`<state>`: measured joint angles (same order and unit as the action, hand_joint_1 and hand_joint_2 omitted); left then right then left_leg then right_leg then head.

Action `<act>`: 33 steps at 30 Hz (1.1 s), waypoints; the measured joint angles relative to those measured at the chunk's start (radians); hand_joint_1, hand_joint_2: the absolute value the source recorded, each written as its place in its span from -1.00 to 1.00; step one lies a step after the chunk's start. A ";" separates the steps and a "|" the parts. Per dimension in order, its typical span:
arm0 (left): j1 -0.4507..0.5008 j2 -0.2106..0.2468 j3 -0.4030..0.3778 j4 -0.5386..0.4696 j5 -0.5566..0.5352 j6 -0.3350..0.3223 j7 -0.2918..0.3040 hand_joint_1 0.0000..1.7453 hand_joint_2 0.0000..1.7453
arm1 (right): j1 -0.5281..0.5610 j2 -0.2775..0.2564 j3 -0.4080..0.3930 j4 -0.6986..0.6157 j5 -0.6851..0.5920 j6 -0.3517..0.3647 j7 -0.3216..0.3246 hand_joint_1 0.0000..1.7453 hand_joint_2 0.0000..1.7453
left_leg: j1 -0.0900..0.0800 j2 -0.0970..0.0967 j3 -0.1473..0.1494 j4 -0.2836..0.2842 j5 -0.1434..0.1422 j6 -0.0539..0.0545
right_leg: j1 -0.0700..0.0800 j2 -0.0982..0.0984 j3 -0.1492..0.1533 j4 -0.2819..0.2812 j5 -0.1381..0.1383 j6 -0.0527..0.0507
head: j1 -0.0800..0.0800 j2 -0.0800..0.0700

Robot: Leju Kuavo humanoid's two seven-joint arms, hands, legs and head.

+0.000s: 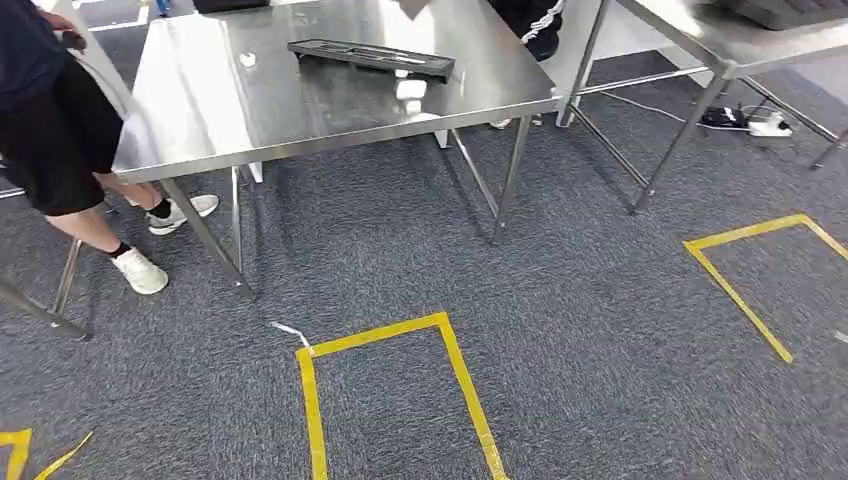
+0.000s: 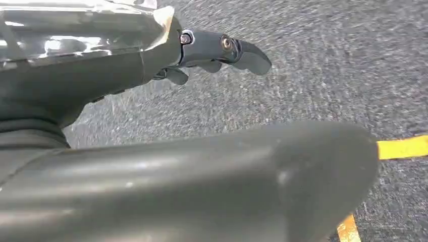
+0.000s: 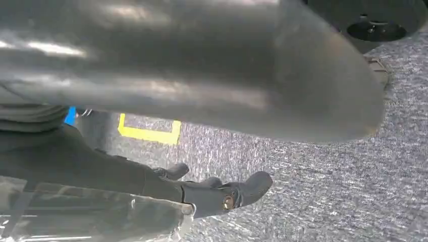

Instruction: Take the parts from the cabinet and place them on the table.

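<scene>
My left hand (image 2: 151, 126) hangs over the grey carpet (image 1: 580, 330), thumb and dark fingers (image 2: 237, 50) stretched out apart with nothing between them. My right hand (image 3: 151, 151) hangs the same way above the carpet, released, its dark fingers (image 3: 242, 191) spread and holding nothing.

From my head view the carpet takes up most of what I see. On it stands a steel table (image 1: 200, 110) ahead of me and a little to the left, its shiny top catching reflections. A second steel table (image 1: 720, 45) stands to the right, well apart from the first, with only its corner and legs visible. A person (image 1: 50, 130) in dark shorts and white shoes stands at the left edge of the first table, just beside its corner.

A yellow tape rectangle (image 1: 460, 380) is marked on the carpet close in front of me, and another yellow tape outline (image 1: 735, 290) lies further right. A long black part (image 1: 370, 57) lies flat on the first table's top, towards its far side, nothing touching it. A white power strip (image 1: 765, 124) with a dark plug sits on the carpet under the second table.
</scene>
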<state>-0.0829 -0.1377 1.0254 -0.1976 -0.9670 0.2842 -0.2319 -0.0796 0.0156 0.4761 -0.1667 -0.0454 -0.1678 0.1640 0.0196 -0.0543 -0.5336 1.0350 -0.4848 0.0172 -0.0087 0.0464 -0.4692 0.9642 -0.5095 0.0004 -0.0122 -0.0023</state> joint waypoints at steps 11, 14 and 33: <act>0.000 -0.001 0.001 0.000 0.000 0.000 -0.002 -1.00 -1.00 | -0.011 0.000 0.000 0.000 0.011 0.001 0.016 -1.00 -1.00 | 0.000 0.098 -0.001 -0.052 0.004 0.030 | -0.002 -0.034 -0.206 0.343 -0.113 0.039 | 0.011 0.000; 0.000 -0.001 0.001 0.000 0.000 -0.006 -0.005 -1.00 -1.00 | -0.006 -0.002 0.000 0.001 0.011 -0.002 0.016 -1.00 -1.00 | 0.003 0.126 0.003 -0.051 0.005 0.025 | -0.014 -0.058 -0.100 0.138 -0.023 0.076 | 0.012 0.000; 0.003 0.003 0.040 0.000 0.057 0.063 0.022 -1.00 -1.00 | -0.040 0.022 0.041 0.004 0.065 0.019 0.045 -1.00 -1.00 | 0.002 -0.029 -0.010 -0.019 -0.012 -0.005 | -0.003 0.063 -0.079 0.033 0.039 0.027 | 0.005 0.000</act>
<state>-0.0797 -0.1350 1.0658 -0.1980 -0.9102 0.3471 -0.2098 -0.1193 0.0378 0.5169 -0.1629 0.0198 -0.1488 0.2094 0.0214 -0.0834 -0.5431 1.0159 -0.4973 0.0121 -0.0114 0.1095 -0.5479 0.9975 -0.4703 0.0273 -0.0068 -0.0023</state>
